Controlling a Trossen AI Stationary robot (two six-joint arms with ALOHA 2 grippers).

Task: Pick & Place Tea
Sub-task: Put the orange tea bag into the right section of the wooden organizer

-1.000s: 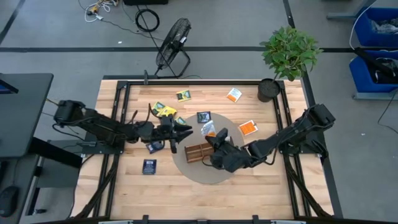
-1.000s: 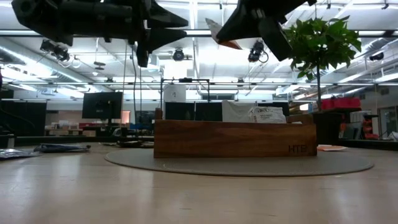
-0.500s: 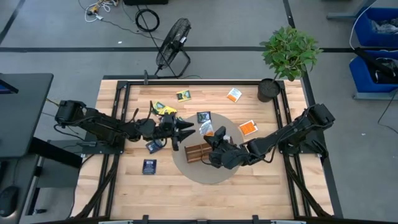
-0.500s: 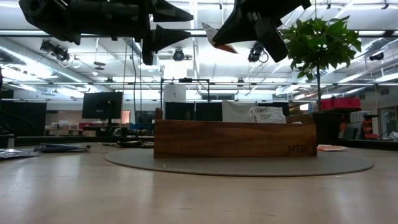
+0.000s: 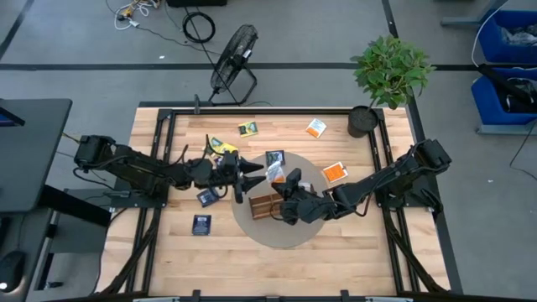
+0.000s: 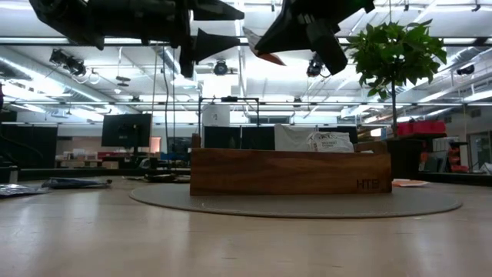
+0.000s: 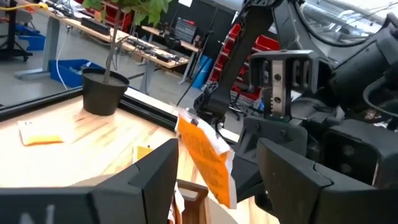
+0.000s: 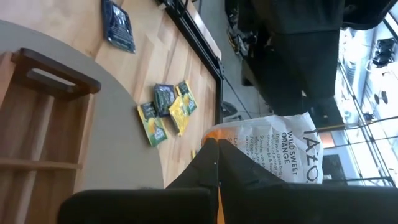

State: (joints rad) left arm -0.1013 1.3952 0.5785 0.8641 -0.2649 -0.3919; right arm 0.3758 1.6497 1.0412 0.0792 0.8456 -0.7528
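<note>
Tea sachet in play: orange-and-white sachet [image 7: 205, 155], held up in the air just past the wooden tray [image 5: 267, 205], pinched at one edge by the right gripper [image 5: 284, 186]; it hangs tilted, clear of the table
Right gripper: fingers clamped shut on the orange-and-white sachet; printed face of the sachet shows past the fingertips in the right wrist view [image 8: 280, 149]; gripper sits just past the tray's back edge
Left gripper: [image 5: 252, 176] jaws spread wide, holding nothing; pointed at the right gripper, just beside the hanging sachet, which shows between its two fingers [image 7: 146, 180] in the left wrist view; contact with sachet: cannot tell
Wooden tray: brown, with compartments, on a round grey mat [image 5: 289, 231] near table middle; low view shows white sachets [image 6: 327, 141] standing up above its rim
Other tea on table: orange sachet [image 5: 334, 173] just right of the mat; orange sachet [image 5: 315, 127] near the plant pot; dark sachet [image 5: 274, 158] on the mat's back edge; yellow-and-green sachets [image 5: 221, 148] clustered by the left arm; one more [image 5: 247, 128] farther back; dark blue sachets [image 5: 201, 224] and [image 5: 207, 196] on the near left part of the table
Potted plant: [image 5: 388, 71] back right corner of the table
Floor behind table: fan [image 5: 232, 57], cables
</note>
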